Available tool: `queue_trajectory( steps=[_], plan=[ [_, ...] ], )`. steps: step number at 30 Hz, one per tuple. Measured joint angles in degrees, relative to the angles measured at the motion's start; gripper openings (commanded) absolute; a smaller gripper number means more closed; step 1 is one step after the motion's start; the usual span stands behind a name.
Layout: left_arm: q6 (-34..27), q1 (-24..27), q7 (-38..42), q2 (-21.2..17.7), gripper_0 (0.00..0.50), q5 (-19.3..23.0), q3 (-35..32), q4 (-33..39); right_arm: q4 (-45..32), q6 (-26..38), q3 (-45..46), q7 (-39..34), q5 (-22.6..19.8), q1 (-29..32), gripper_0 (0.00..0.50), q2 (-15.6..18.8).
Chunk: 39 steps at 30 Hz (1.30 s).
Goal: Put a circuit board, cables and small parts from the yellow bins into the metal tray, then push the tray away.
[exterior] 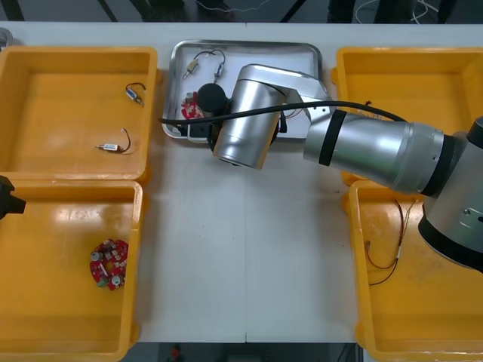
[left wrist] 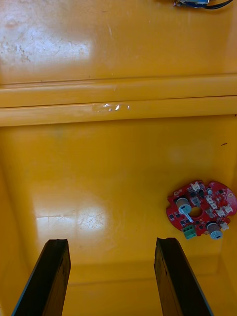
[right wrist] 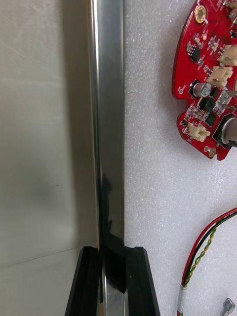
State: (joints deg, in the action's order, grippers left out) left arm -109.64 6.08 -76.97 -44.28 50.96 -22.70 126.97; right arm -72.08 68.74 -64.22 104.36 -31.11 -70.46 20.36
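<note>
The metal tray, white inside, sits at the table's far middle. My right gripper is shut on its shiny rim, one finger on each side; the big silver right arm covers the tray's near middle and part of its right side. A round red circuit board lies in the tray, a red and yellow cable beside it. More cables lie at the tray's far end. My left gripper hangs open over the near left yellow bin, with nothing between its fingers.
Another red circuit board lies in the near left bin. The far left bin holds two small cabled parts. Thin red and yellow cables lie in the near right bin. Bare table runs between the bins.
</note>
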Motion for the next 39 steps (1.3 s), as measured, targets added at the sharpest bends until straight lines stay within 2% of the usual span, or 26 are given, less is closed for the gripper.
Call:
queue_trajectory(
  steps=[6,26,27,29,30,32,36,39],
  plan=[
    [0.00,0.00,0.00,0.00,0.500,0.00,0.00,0.00,3.02,-3.13,0.00,5.28,-1.27,-0.70,0.000,0.01],
    [0.00,-0.01,0.00,0.00,0.500,0.00,0.00,0.02,14.11,-12.19,0.08,5.27,-1.63,-3.78,0.000,-1.58],
    [0.00,-0.01,0.00,0.00,0.500,0.00,0.00,0.02,14.38,-12.28,0.08,5.27,-1.63,-3.87,0.028,-1.66],
    [0.00,-0.01,0.00,0.00,0.500,0.00,0.00,0.02,14.73,-12.31,0.08,5.27,-1.63,-4.00,0.287,-1.80],
    [0.00,-0.01,0.00,0.00,0.500,0.00,0.00,0.02,14.80,-12.31,0.08,5.27,-1.63,-4.02,0.393,-1.83],
    [0.00,-0.01,0.00,0.00,0.500,0.00,0.00,0.02,14.93,-12.31,0.08,5.27,-1.63,-4.02,0.500,-1.84],
    [0.00,-0.01,0.00,0.00,0.500,0.00,0.00,0.02,15.02,-12.30,0.20,5.28,-1.73,-4.02,0.500,-1.84],
    [0.00,-0.01,0.00,0.00,0.500,0.00,0.00,0.02,14.99,-11.44,1.16,5.40,-3.79,-4.02,0.500,-1.86]
  ],
)
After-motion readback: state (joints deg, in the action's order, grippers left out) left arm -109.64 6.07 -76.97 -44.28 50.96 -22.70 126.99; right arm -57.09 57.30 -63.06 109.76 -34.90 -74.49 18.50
